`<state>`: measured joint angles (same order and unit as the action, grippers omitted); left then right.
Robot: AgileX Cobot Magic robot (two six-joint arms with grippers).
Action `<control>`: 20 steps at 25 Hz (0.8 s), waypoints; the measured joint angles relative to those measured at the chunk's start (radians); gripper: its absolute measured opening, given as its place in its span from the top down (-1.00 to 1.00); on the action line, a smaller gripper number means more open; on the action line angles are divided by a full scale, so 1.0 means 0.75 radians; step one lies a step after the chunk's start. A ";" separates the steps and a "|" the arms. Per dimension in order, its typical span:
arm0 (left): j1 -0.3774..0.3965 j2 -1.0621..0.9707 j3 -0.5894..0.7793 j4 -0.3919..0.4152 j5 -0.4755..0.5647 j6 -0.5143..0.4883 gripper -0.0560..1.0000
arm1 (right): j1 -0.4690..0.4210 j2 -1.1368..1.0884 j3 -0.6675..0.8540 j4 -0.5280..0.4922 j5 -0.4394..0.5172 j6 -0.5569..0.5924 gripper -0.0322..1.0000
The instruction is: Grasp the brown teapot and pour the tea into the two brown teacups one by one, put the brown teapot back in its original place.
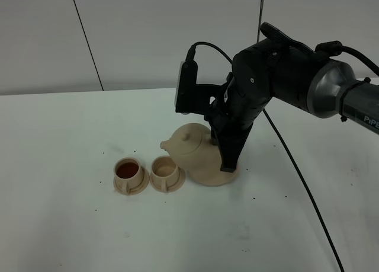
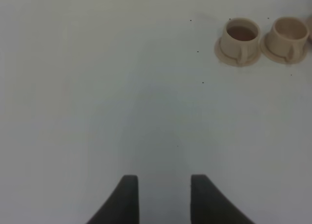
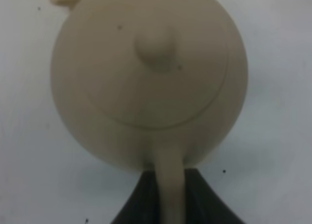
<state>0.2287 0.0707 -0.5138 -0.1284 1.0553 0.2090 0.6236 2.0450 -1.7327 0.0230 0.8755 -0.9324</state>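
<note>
The brown teapot [image 1: 189, 146] is at the wide saucer [image 1: 222, 177], its original place, with the spout pointing left toward the cups. I cannot tell whether it rests on the saucer or hangs just above it. My right gripper [image 1: 230, 160] is shut on the teapot's loop handle [image 3: 168, 182]. The right wrist view shows the lid and knob [image 3: 157, 47] from above. Two brown teacups stand on their small saucers left of the teapot. The left cup [image 1: 128, 171] holds dark tea. The right cup [image 1: 165, 168] looks pale inside. My left gripper [image 2: 165, 199] is open and empty over bare table, with both cups [image 2: 240, 36] [image 2: 290, 33] far from it.
A black cable [image 1: 302, 183] runs from the right arm across the white table toward the front right. Small dark specks dot the tabletop [image 1: 71, 224]. A white wall stands behind the table.
</note>
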 joint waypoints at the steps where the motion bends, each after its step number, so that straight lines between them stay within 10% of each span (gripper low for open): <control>1: 0.000 0.000 0.000 0.000 0.000 0.000 0.28 | 0.000 0.003 0.000 -0.003 0.000 0.001 0.76; 20: 0.000 0.000 0.000 0.000 0.000 0.000 0.28 | 0.013 0.044 0.006 -0.112 -0.014 0.060 0.76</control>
<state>0.2287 0.0707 -0.5138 -0.1284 1.0553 0.2090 0.6330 2.0780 -1.7281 -0.0608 0.8648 -0.8872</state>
